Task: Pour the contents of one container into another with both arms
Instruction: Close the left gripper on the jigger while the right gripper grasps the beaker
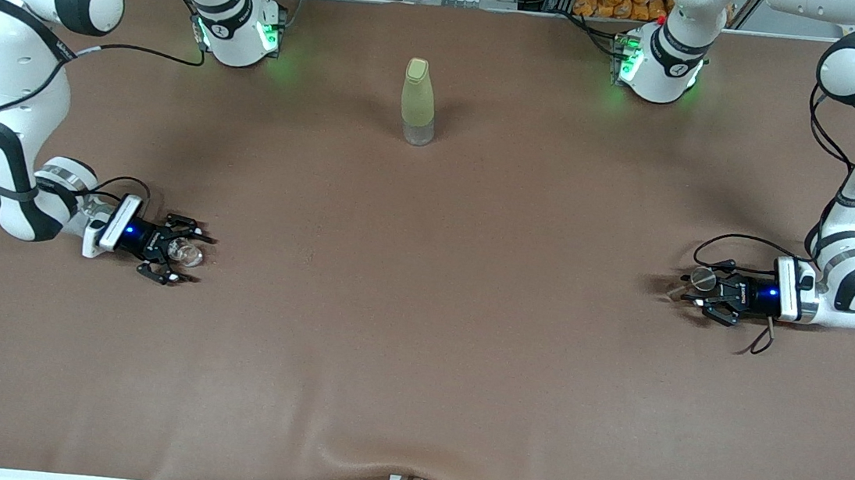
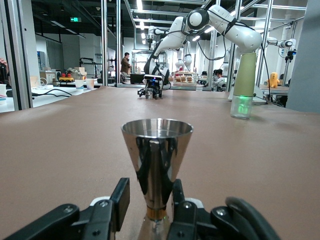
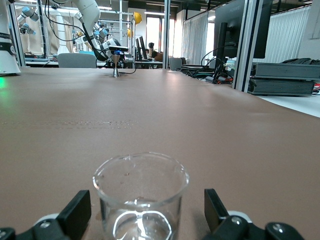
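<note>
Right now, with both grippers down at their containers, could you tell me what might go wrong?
1. The left gripper sits at the jigger's narrow waist; a top-heavy, smooth metal shape could tip or twist as it is gripped.
2. The right gripper is open around the glass cup; an uneven close could nudge or topple it.
3. The cup and jigger stand at the table's two ends, so carrying may spill.

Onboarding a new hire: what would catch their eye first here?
The two end effectors low on the table at its two ends: the left end effector closing around the jigger, the right end effector open around the glass cup. A tall yellow-green bottle stands alone between the arms' bases, farther from the camera.
</note>
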Tool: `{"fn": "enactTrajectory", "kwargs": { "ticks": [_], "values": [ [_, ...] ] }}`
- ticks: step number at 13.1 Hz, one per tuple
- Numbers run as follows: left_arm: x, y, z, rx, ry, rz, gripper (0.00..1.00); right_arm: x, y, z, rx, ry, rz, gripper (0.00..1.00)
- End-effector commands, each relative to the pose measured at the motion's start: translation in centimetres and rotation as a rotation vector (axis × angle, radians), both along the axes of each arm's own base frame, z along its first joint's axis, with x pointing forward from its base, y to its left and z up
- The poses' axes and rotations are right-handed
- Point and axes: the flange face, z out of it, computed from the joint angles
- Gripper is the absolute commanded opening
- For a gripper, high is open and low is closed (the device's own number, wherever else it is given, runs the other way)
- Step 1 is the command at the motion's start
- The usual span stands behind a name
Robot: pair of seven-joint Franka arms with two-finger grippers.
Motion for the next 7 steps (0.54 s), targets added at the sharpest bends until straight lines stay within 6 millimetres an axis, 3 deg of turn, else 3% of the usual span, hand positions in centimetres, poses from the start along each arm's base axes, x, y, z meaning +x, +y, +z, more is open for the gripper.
{"fn": "enactTrajectory", "kwargs": {
  "ticks": [1,2,4,5,6,7],
  "values": [
    [0.19,0.14,0.00,-0.041,-0.002,0.017,0.30,-0.61,0.73,-1.40,-0.042,-0.222,0.028,1.00],
    [0.21,0.14,0.01,-0.042,-0.003,0.019,0.25,-0.53,0.89,-1.39,-0.039,-0.217,0.026,0.86],
    [0.23,0.05,0.01,-0.042,-0.003,0.017,0.13,-0.50,0.99,-1.38,-0.034,-0.211,0.019,0.44],
    [0.25,0.05,0.02,-0.043,0.000,0.019,0.00,-0.50,1.01,-1.37,-0.029,-0.198,0.016,0.28],
    [0.27,0.07,0.10,-0.040,0.016,0.019,0.00,-0.51,1.03,-1.36,-0.026,-0.194,0.016,0.19],
    [0.27,0.08,0.09,-0.038,0.026,0.021,0.00,-0.45,1.12,-1.26,-0.025,-0.195,0.018,0.17]
  ]
}}
